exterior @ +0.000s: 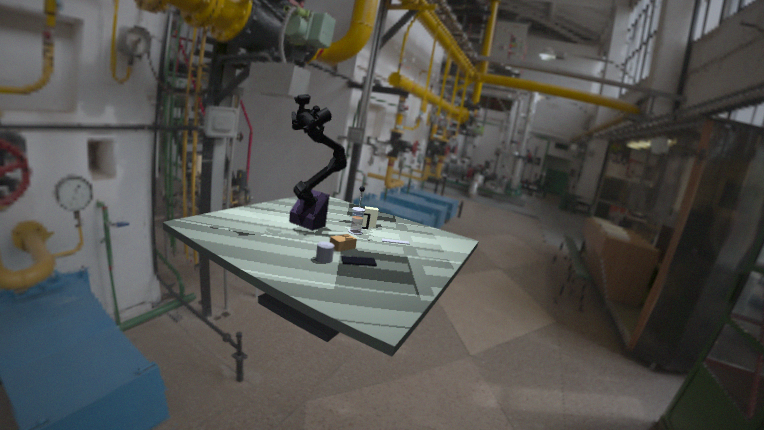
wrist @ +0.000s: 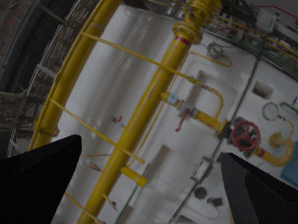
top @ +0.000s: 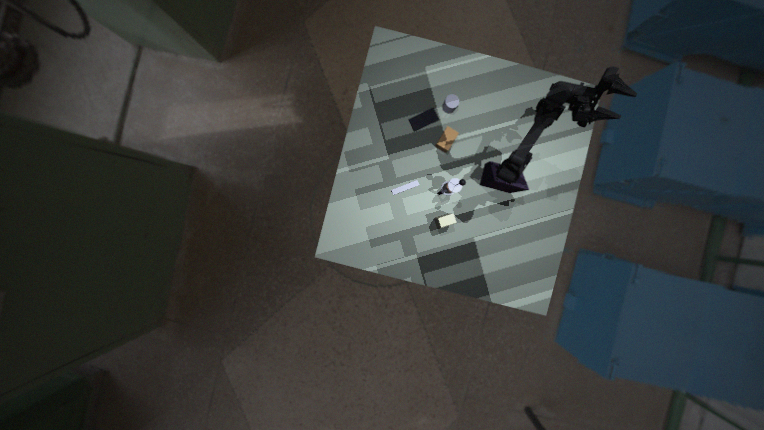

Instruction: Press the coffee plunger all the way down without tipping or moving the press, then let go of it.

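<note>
Black parallel-jaw gripper [top: 614, 101] released, raised, facing away; clear coffee press [top: 453, 186] well below and behind. Off-centre descent risks tipping it.

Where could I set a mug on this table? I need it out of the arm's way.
Crowded: the middle, from grey cylinder, dark pad and tan block down to coffee press, white strip and cream block. Barer: the table corner below the cream block.

Place: industrial plant hall.
Evidence: yellow pipes [exterior: 556, 90], pressure gauge [exterior: 73, 193], red valve wheel [wrist: 244, 136], concrete floor [exterior: 481, 373].
</note>
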`<action>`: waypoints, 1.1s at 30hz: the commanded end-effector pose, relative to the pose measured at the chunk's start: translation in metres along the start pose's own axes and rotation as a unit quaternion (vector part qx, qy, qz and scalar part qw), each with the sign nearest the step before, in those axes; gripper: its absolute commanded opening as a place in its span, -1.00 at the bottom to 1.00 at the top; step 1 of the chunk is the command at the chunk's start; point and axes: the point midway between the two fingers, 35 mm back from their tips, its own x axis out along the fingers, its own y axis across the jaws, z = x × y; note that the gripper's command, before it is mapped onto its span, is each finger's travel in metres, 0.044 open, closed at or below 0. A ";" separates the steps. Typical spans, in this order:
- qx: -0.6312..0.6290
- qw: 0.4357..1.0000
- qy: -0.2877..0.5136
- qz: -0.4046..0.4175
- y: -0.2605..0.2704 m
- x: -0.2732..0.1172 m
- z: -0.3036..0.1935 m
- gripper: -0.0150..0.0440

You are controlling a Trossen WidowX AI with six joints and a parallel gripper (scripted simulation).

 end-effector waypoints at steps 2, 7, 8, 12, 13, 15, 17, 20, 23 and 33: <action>-0.007 1.000 0.003 0.001 0.000 0.001 -0.003 1.00; -0.043 0.998 0.051 0.000 -0.006 0.013 -0.038 1.00; -0.053 0.996 0.065 -0.001 -0.009 0.016 -0.048 1.00; -0.081 0.991 0.109 0.008 -0.018 0.019 -0.081 1.00; -0.089 0.988 0.124 0.007 -0.020 0.021 -0.089 1.00; -0.096 0.986 0.135 0.012 -0.022 0.020 -0.099 1.00; -0.101 0.984 0.143 0.016 -0.023 0.020 -0.104 1.00; -0.111 0.978 0.178 0.020 -0.028 0.020 -0.122 1.00; -0.137 0.968 0.208 0.032 -0.033 0.017 -0.143 1.00; -0.194 0.903 0.379 0.057 -0.062 -0.014 -0.238 1.00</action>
